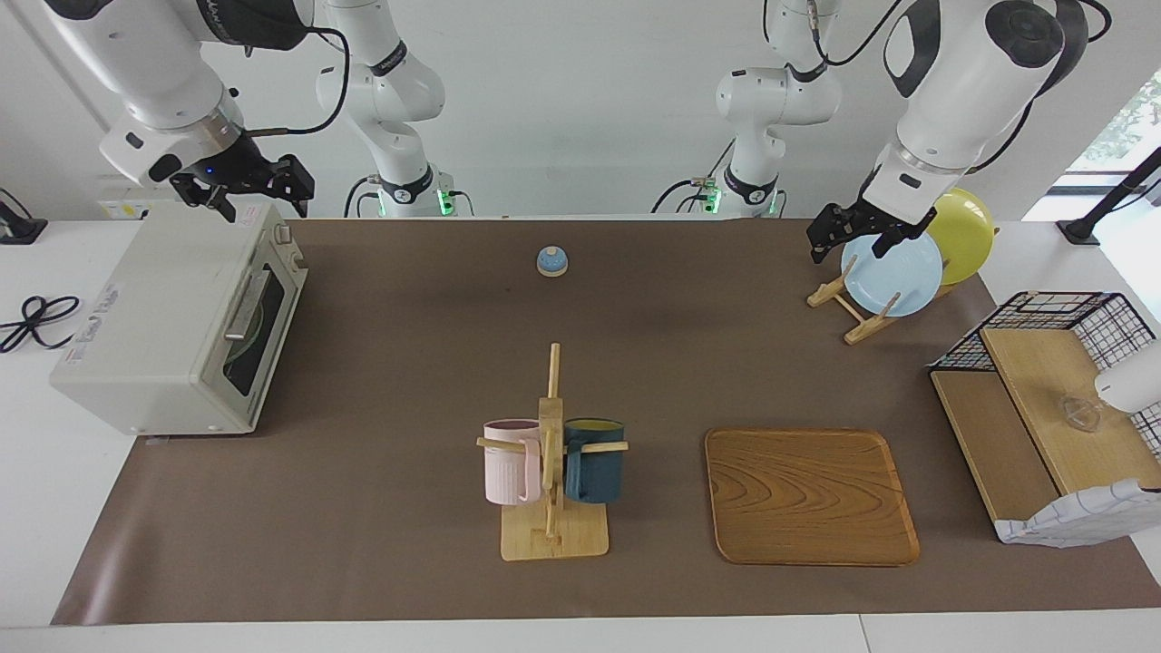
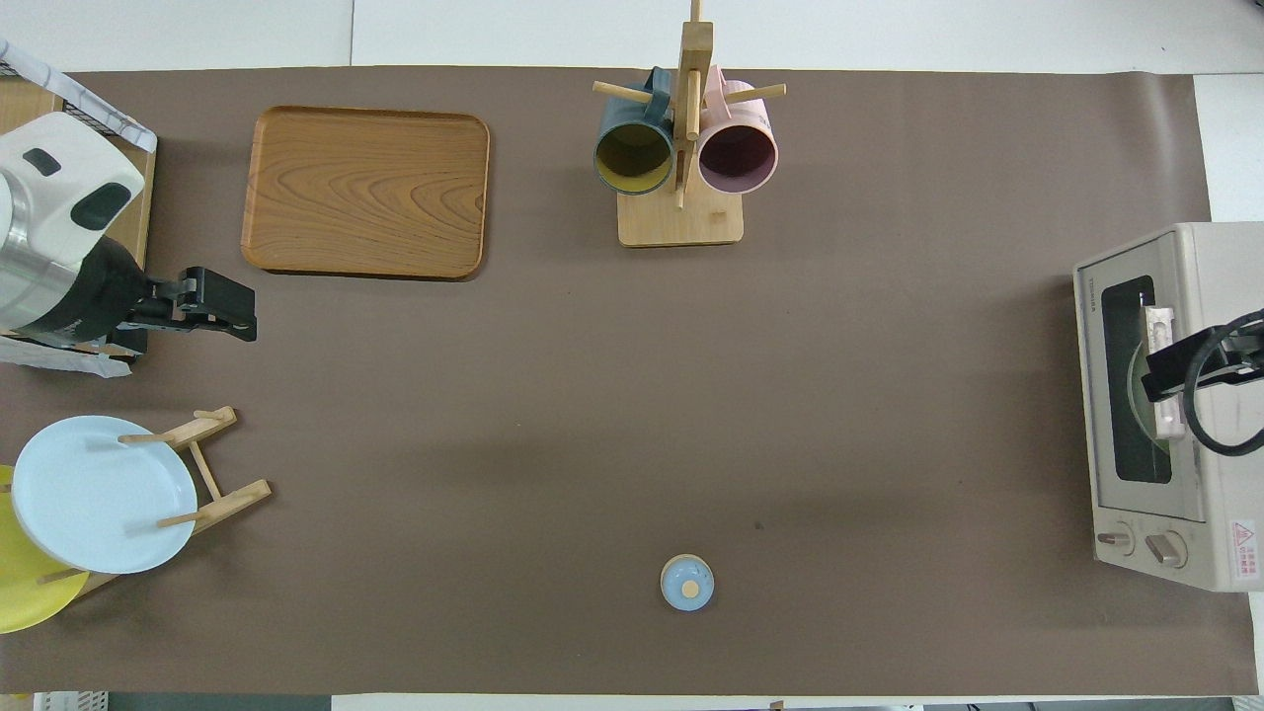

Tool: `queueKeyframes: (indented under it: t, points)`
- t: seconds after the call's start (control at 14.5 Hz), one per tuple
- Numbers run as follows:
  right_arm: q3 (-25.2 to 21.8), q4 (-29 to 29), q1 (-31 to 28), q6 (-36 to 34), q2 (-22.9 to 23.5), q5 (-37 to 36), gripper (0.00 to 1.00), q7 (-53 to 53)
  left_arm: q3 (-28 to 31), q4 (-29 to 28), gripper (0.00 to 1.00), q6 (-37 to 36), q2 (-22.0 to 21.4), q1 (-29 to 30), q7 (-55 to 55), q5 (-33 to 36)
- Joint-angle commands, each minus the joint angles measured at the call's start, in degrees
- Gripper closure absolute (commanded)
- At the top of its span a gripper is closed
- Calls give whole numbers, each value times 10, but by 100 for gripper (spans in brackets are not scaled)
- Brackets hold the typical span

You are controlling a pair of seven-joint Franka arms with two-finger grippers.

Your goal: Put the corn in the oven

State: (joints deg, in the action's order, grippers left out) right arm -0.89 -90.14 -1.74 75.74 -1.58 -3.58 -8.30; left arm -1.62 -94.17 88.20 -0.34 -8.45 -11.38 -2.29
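we see the oven point(image 1: 181, 322) at the right arm's end of the tabletop point(image 1: 408, 363), door shut, handle bar across the dark glass, two knobs at the end of its front nearer the robots. through the glass a pale round shape shows inside; we cannot tell what it is. we find no corn in either view, so we cannot place it.

right tool point(image 1: 243, 186) hangs over the top of the oven, near the middle of its length, fingers spread wide, nothing between them. in the overhead view it sits over the door's handle. left tool point(image 1: 848, 238) is up in the air between the plate rack point(image 1: 848, 308) and the tray at the left arm's end, fingers also wide apart, empty.

the tabletop carries a brown mat. on it: a small blue bell point(image 1: 551, 261) midway along, near the robots; a wooden mug tree point(image 1: 551, 472) with a pink mug point(image 1: 510, 462) and a dark blue mug point(image 1: 594, 461), farther out; a wooden tray point(image 1: 807, 497) beside it toward the left arm's end. the rack holds a pale blue plate point(image 1: 891, 274) and a yellow plate point(image 1: 963, 234). a wire basket point(image 1: 1052, 313) with wooden boards sits at that end's edge. white wall above the arms' bases.
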Motion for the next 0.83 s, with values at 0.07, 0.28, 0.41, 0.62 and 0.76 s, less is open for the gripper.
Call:
queueKeyframes:
  t: [0.07, 0.28, 0.41, 0.62, 0.76]
  points:
    - [-9, -8, 7, 39, -9, 10, 0, 9, -3, -1, 0, -6, -6, 7, 1, -5]
    - [-8, 1, 8, 39, -9, 13, 0, 8, -3, 0, 0, -7, -6, 7, 1, -5]
    - [-9, 1, 8, 38, -9, 30, 0, 8, -3, 0, 0, -6, -6, 7, 1, -5]
    - [-8, 1, 7, 38, -8, 35, 0, 8, -3, 0, 0, -6, -6, 7, 1, -5]
    - [-7, 1, 7, 43, -4, 35, 0, 9, -3, -1, 0, -7, -6, 7, 1, -5]
